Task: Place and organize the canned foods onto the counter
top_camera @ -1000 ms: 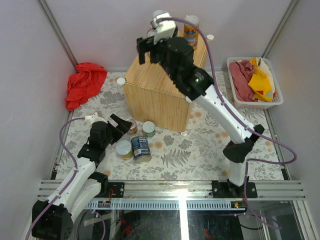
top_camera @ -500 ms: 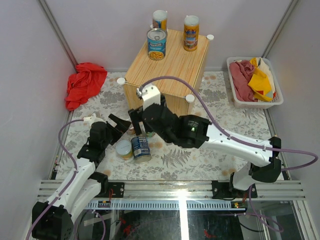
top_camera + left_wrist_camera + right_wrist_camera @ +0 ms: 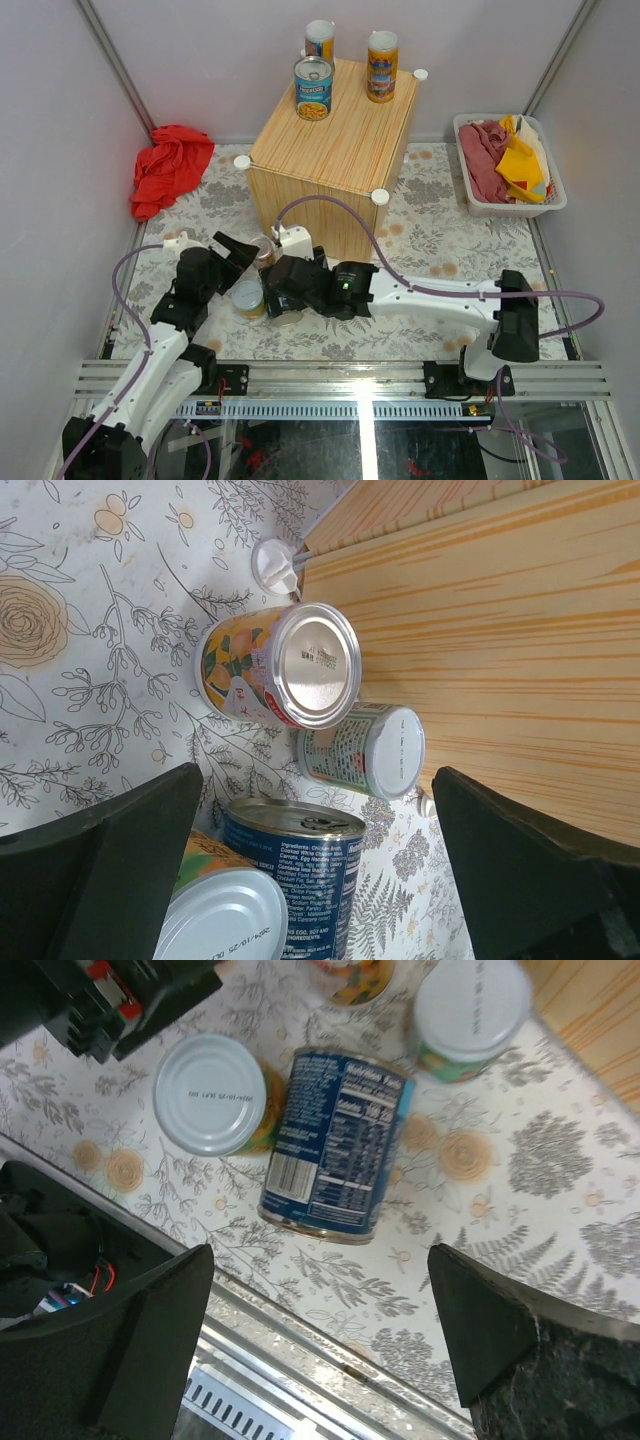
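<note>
Reaches low along the bottom of the overhead view with the right arm (image 3: 430, 293), elbow at lower right. Holds the right gripper (image 3: 320, 1260) spread wide and empty over a blue can (image 3: 335, 1145) lying on its side mid-frame, long axis near vertical (top leaning slightly right). Spreads the left gripper (image 3: 318, 780) wide too, gripping nothing. Upright on the wooden cube (image 3: 330, 150), top centre: three cans (image 3: 313, 88).

Three cans (image 3: 313, 88) atop counter (image 3: 345, 138)

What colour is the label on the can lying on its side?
The can is dark blue; right wrist view.
</note>
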Motion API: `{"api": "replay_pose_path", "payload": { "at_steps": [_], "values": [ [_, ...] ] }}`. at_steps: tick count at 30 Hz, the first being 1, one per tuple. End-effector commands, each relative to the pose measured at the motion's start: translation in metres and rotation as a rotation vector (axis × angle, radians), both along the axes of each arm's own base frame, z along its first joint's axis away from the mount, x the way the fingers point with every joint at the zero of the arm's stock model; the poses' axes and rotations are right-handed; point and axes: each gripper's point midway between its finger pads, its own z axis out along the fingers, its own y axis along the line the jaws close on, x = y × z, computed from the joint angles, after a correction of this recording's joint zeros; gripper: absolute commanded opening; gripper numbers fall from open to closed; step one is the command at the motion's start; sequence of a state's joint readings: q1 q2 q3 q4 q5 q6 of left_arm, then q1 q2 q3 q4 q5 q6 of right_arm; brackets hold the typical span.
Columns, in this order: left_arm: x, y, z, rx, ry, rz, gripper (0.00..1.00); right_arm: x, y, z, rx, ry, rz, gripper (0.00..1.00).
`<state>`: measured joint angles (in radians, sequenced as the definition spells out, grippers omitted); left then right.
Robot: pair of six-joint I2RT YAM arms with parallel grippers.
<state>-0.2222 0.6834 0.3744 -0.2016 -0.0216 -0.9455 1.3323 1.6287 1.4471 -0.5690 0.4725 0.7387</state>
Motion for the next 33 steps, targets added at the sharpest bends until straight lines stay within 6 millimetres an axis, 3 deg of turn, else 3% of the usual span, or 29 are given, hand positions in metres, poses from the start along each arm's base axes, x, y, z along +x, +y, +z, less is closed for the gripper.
{"api": "replay_pose_path", "payload": {
  "at_steps": [1,8,21,25,33],
  "values": [
    [-0.004,0.005,0.000,0.015,0.004,0.017,1.00,-0.006,0.028,-0.018,0.084,0.100,-0.002,0.96],
    [-0.009,0.007,0.000,0.020,0.005,0.013,1.00,0.010,0.040,-0.052,0.065,0.157,-0.032,0.96],
    [-0.009,0.007,0.002,0.034,0.002,0.003,1.00,0.047,0.035,-0.091,0.006,0.171,-0.121,0.97],
    [-0.008,0.006,0.002,0.040,0.003,-0.001,1.00,0.053,0.041,-0.095,0.000,0.171,-0.117,0.96],
    [-0.007,0.009,0.001,0.052,0.008,0.009,1.00,0.059,0.050,-0.125,-0.062,0.209,-0.109,0.96]
  ]
}}
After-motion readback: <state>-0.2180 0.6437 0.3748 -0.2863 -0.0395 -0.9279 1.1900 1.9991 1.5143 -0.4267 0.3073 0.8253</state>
